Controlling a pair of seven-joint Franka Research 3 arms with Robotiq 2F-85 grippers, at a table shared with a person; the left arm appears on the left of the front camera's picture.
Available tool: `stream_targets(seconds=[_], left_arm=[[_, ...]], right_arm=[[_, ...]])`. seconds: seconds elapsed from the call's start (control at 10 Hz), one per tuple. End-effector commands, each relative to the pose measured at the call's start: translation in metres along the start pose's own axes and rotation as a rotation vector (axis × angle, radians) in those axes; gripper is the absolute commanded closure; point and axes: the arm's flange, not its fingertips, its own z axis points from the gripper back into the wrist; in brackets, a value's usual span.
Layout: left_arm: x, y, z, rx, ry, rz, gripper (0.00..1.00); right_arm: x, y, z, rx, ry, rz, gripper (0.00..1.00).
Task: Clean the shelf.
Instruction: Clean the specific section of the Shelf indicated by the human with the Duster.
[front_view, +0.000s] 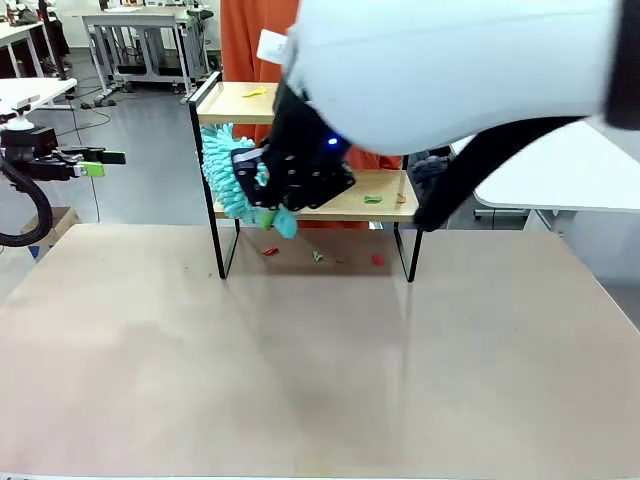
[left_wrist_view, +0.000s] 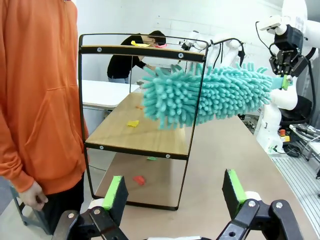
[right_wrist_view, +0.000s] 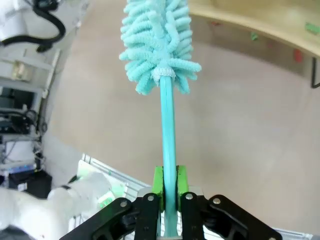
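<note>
The small two-tier shelf (front_view: 345, 210) of light wooden boards in a thin black metal frame stands at the far middle of the beige table (front_view: 320, 370). A person in an orange hooded top (left_wrist_view: 40, 90) stands just behind it.

The right gripper (front_view: 268, 195) reaches across to the shelf's left end. Its jaws are pressed tight on the thin turquoise handle of a fluffy turquoise microfibre duster (front_view: 222, 170). In the left wrist view the duster's head (left_wrist_view: 210, 97) pokes through the open front between the two boards, above the lower one. Whether its fibres touch the wood cannot be told. The left gripper (front_view: 95, 163) hangs well apart at the far left, off the table, with its jaws spread and nothing between them.

The sweeping step looks to be in hand. Small red scraps (front_view: 377, 260) and a green scrap (front_view: 317, 256) lie on the table under the shelf. A green scrap (front_view: 372, 199) and a yellow one (left_wrist_view: 132, 123) sit on the lower board, and a yellow scrap (front_view: 254, 92) lies on the top board, so the task seems about midway.

The next move probably calls for lowering the head onto the lower board and drawing it rightwards towards the green scrap. The handle must stay clear of the black side rail, and the light frame must not be pushed. The top board would follow.
</note>
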Motion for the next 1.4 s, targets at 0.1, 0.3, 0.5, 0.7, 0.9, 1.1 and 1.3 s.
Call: stream_targets(seconds=[0.1,0.3,0.5,0.7,0.9,1.1,1.3], left_arm=[[0.000,-0.001,0.001,-0.004,0.007,-0.017,0.00],[0.000,-0.001,0.001,-0.004,0.007,-0.017,0.00],[0.000,-0.001,0.001,-0.004,0.007,-0.017,0.00],[0.000,-0.001,0.001,-0.004,0.007,-0.017,0.00],[0.000,-0.001,0.001,-0.004,0.007,-0.017,0.00],[0.000,-0.001,0.001,-0.004,0.007,-0.017,0.00],[0.000,-0.001,0.001,-0.004,0.007,-0.017,0.00]], right_arm=[[0.032,0.025,-0.018,-0.063,-0.070,-0.124,0.87],[0.017,0.008,-0.014,-0.038,-0.035,-0.066,0.87],[0.017,0.008,-0.014,-0.038,-0.035,-0.066,0.87],[0.031,0.018,-0.034,-0.085,-0.053,-0.115,0.87],[0.042,0.026,-0.054,-0.061,-0.063,-0.133,0.87],[0.052,0.030,-0.071,-0.083,-0.092,-0.191,0.87],[0.061,0.036,-0.080,-0.063,-0.103,-0.209,0.87]])
